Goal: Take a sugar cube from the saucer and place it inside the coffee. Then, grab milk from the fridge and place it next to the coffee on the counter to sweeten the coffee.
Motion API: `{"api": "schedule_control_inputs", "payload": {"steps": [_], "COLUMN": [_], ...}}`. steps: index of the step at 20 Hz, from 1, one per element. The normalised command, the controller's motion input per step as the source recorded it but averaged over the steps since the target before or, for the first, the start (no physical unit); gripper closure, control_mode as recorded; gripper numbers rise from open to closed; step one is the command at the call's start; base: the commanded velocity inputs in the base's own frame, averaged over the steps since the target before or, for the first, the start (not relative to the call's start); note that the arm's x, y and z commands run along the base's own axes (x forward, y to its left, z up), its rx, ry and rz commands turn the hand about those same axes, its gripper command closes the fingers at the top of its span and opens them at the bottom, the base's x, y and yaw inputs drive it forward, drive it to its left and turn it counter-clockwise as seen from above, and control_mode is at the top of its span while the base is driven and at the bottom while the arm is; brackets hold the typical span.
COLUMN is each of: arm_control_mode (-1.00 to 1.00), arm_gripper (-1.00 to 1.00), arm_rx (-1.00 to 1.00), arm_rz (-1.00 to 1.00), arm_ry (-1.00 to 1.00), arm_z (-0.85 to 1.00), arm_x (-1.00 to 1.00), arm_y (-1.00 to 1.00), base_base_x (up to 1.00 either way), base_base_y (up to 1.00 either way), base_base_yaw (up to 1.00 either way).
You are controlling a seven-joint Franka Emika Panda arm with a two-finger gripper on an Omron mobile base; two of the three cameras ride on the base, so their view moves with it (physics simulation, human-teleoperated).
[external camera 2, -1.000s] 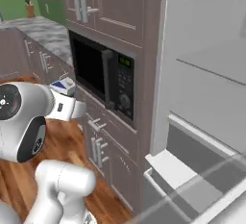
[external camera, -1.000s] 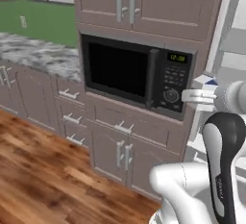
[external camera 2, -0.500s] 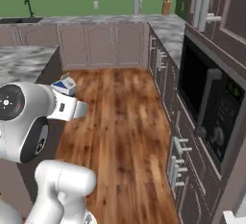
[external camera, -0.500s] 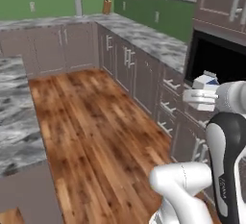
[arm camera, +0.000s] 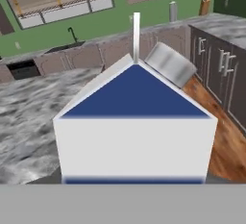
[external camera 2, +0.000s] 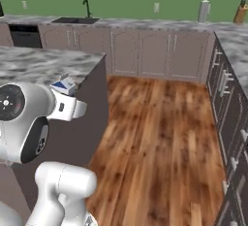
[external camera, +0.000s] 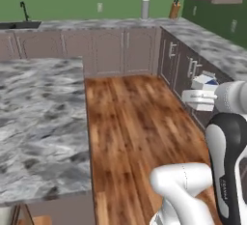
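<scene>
From behind the arm on its left, the milk sits up at the end of the white wrist, a small white carton with a blue patch on its sloped top, carried in the air above the wooden floor and just in front of the dark cabinets on the right; the end effector is closed on the carton, though its fingers are mostly hidden by the white hand; the grey marbled desk spreads wide at the left, well apart from the carton.

From the other side, the same milk pokes out above the white hand, tilted a little, its gable top white with a blue face; it hangs just beside the near corner of the desk; the end effector grips it from the side; a sink tap stands on the far worktop along the green wall.

Looking along the hand, the milk is right up close: a white front wall, a thin blue band along its foot, a broad blue triangular roof rising to a thin white ridge, a grey round cap on the right slope; the desk lies behind it at the left; the finger tips cannot be made out here.
</scene>
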Motion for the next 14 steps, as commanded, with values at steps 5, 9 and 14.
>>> {"api": "schedule_control_inputs", "payload": {"steps": [5, 9, 14], "arm_control_mode": [1.0, 1.0, 1.0], "arm_gripper": [1.0, 1.0, 1.0], "arm_rx": [0.0, 0.0, 0.0], "arm_rz": [0.0, 0.0, 0.0], "arm_ry": [0.0, 0.0, 0.0], "arm_z": [0.0, 0.0, 0.0], "arm_x": [0.0, 0.0, 0.0], "arm_y": [0.0, 0.0, 0.0], "base_base_x": [1.0, 1.0, 1.0], "base_base_y": [0.0, -0.03, -0.17], "base_base_yaw": [0.26, 0.2, 0.15]}}
